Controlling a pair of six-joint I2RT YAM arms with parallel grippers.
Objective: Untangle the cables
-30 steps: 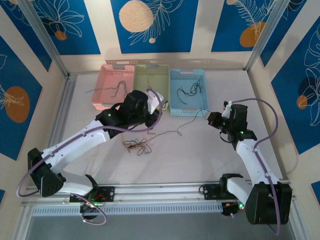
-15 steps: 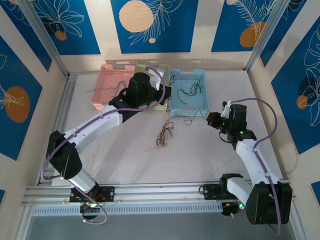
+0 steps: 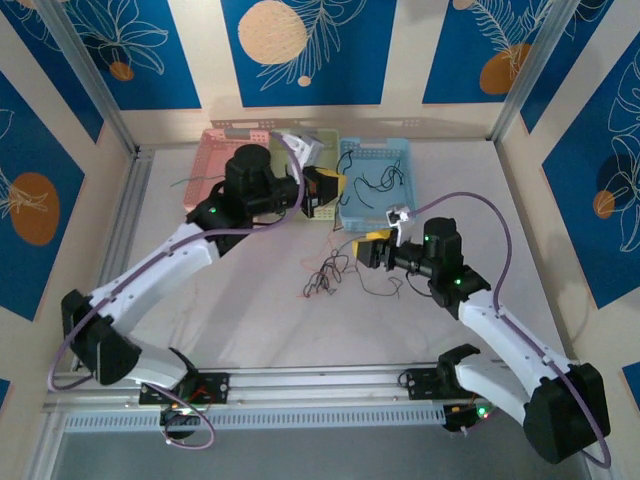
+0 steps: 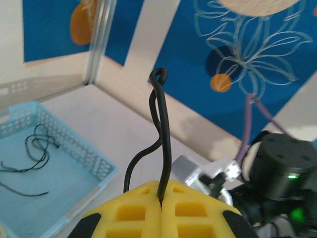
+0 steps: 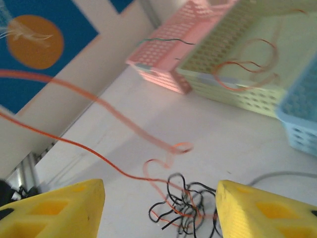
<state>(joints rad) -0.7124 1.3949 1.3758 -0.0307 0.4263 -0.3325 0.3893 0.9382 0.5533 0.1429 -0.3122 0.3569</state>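
Left arm [image 3: 160, 270] outstretched, left jaws pinching black cable [image 4: 164, 124]; right jaws spread.

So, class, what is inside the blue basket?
Thin black cables lie loose on the basket floor. The right arm covers part of its near edge in the top view, so anything there is hidden.

Both the left arm [image 3: 150, 285] and the right arm [image 3: 505, 330] are wearing smooth white shells, broken up by chunky black joint housings. A thin lilac hose [image 3: 478, 200] is trailing along each. Small green lights [image 3: 457, 281] are glowing on the black joints. The left gripper [image 4: 161, 191] and right gripper [image 5: 159, 186] are showing yellow fingers [image 5: 59, 208] with squarish moulded hollows.
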